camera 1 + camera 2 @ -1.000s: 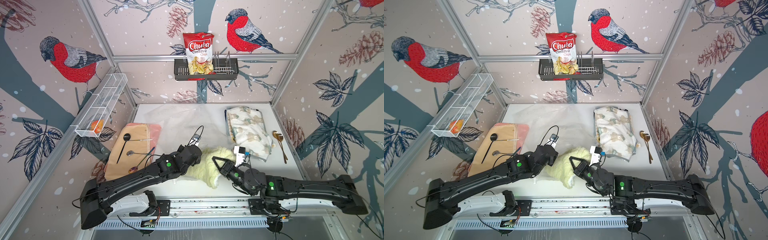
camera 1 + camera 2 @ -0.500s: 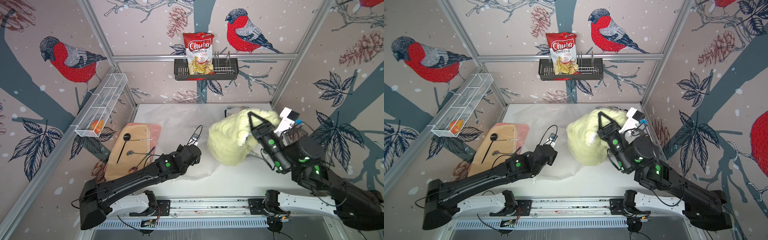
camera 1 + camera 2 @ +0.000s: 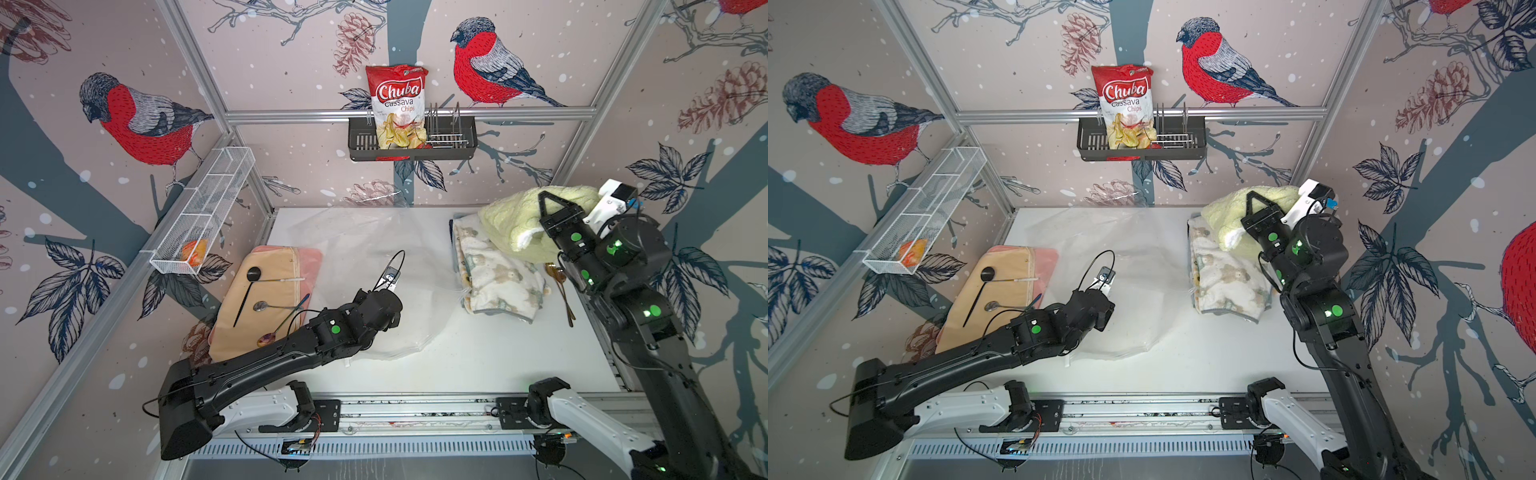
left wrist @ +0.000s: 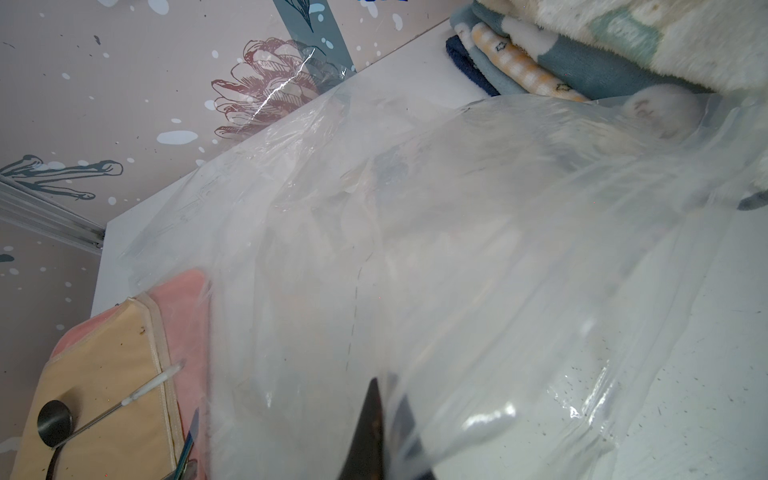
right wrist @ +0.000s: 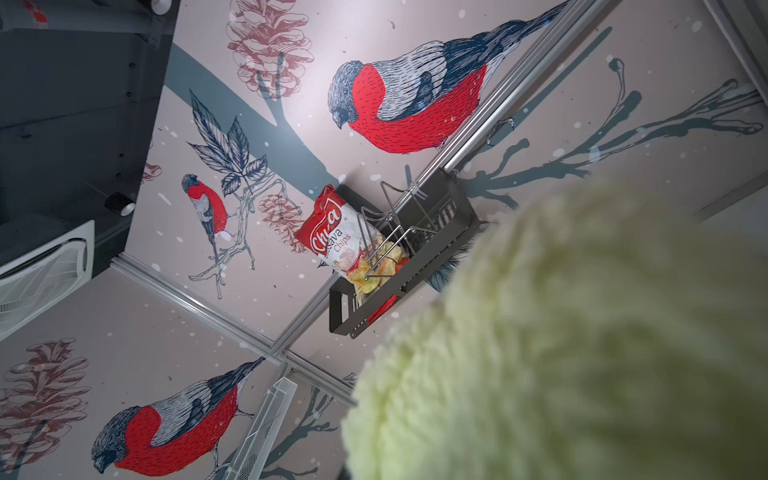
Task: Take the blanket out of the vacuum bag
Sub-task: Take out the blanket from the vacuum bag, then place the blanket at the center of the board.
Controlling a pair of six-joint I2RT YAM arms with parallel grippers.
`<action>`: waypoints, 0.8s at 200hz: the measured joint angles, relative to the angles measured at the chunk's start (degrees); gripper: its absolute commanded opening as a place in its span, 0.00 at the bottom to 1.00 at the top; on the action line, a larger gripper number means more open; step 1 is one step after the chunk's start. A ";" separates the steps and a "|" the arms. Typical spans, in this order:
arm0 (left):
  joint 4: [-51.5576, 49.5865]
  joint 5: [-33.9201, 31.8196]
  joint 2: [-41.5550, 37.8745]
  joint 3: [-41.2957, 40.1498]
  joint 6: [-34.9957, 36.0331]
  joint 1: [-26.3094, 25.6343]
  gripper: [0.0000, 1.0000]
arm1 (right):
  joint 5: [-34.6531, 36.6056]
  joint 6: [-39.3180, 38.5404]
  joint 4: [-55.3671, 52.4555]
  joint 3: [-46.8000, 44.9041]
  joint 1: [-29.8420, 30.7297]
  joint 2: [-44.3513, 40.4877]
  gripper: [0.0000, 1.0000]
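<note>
The pale yellow fleece blanket (image 3: 515, 224) is out of the vacuum bag (image 3: 374, 266) and hangs bunched from the right gripper (image 3: 548, 199), whose jaws are pressed together on a fold of it, raised above the far right corner of the white table (image 3: 478, 357). In both top views the bundle sags down over the far end of a folded bear-print blanket (image 3: 498, 278) lying flat on the table, and whether the two touch I cannot tell. In the right wrist view the fuzzy yellow blanket (image 5: 582, 332) fills the near side, blurred, with the black wall rack (image 5: 415, 266) and its red Chuba chips bag (image 5: 332, 228) behind. The clear bag lies slack and crumpled over the middle of the table, well apart from the blanket and the right gripper. The left gripper (image 4: 374, 419) sits low at the bag's near edge, its dark jaws closed together on the film, as the left wrist view shows with plastic (image 4: 415, 249) draped all around it; in a top view the wrist covers the fingertips. To the left of the bag rests a peach cushion (image 3: 1000, 291) with long spoons (image 3: 1000, 307) on it, and a golden spoon (image 3: 561, 286) lies just beside the bear-print blanket, near the right arm.
</note>
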 measured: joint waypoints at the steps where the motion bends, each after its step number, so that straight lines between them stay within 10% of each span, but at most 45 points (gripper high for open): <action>1: 0.00 0.00 0.00 0.00 0.00 0.00 0.00 | -0.44 0.00 0.00 0.04 -0.35 0.11 0.00; 117: 0.66 2.12 1.25 0.02 0.22 2.60 0.00 | -26.75 -0.39 4.00 33.64 -17.73 35.26 0.00; 160: 1.29 4.28 1.53 0.22 0.63 3.13 0.00 | -26.36 -1.07 10.54 -0.42 -16.61 21.46 0.00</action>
